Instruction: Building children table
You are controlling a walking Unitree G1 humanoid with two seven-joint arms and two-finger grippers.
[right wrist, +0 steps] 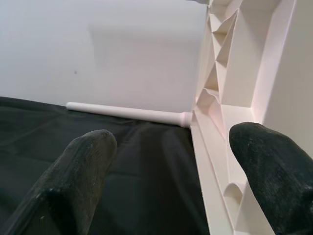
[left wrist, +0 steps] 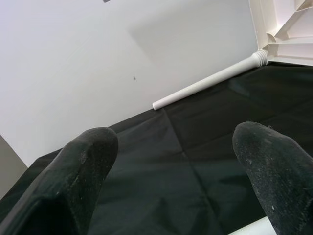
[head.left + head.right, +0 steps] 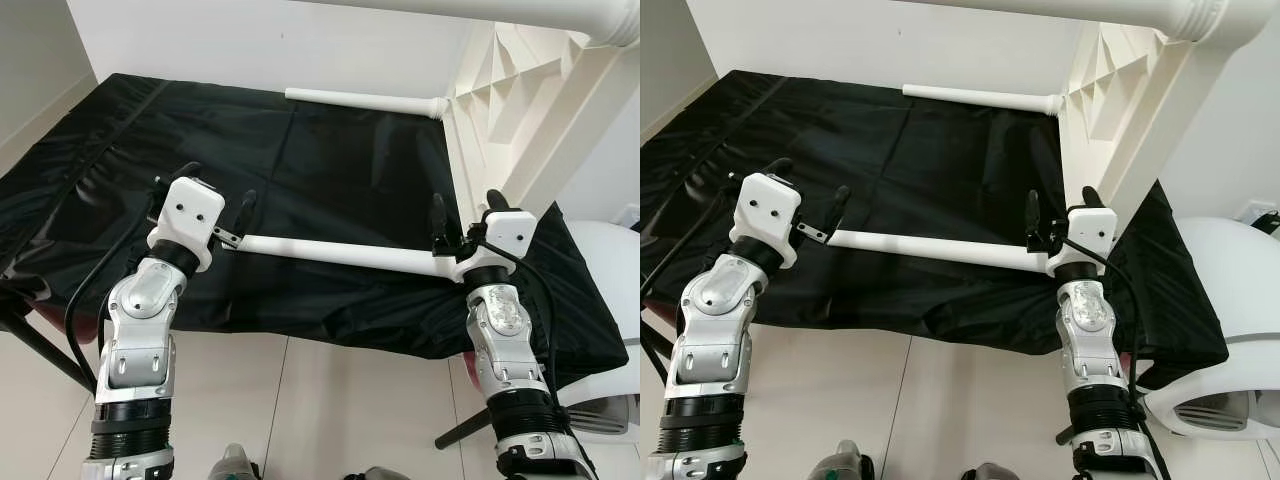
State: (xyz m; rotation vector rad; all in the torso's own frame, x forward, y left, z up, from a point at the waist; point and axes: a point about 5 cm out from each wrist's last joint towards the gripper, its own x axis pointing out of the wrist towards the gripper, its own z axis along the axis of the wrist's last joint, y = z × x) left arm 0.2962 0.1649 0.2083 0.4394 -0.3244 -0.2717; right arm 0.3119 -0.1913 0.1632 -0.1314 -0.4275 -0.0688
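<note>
A long white table leg [image 3: 340, 253] lies crosswise near the front edge of the black-covered table [image 3: 300, 160]. Its plain narrow end [image 3: 228, 238] sits at the base of my left gripper [image 3: 219, 183], whose fingers stand open above it. Its flared end [image 3: 452, 266] is by the wrist of my right gripper [image 3: 466, 198], also open with nothing between the fingers. A white tabletop [image 3: 520, 100] stands on edge at the back right. A second white leg [image 3: 365, 100] is joined to its corner and lies along the back wall; it also appears as the leg [image 2: 205, 83] and the leg [image 1: 127, 112].
The black cloth hangs over the table's front edge above a tiled floor [image 3: 300, 400]. A rounded white object [image 3: 610, 280] stands at the right. Dark stand legs [image 3: 40, 350] slant under the table at the left. The tabletop's ribbed underside [image 1: 230, 98] is close to my right gripper.
</note>
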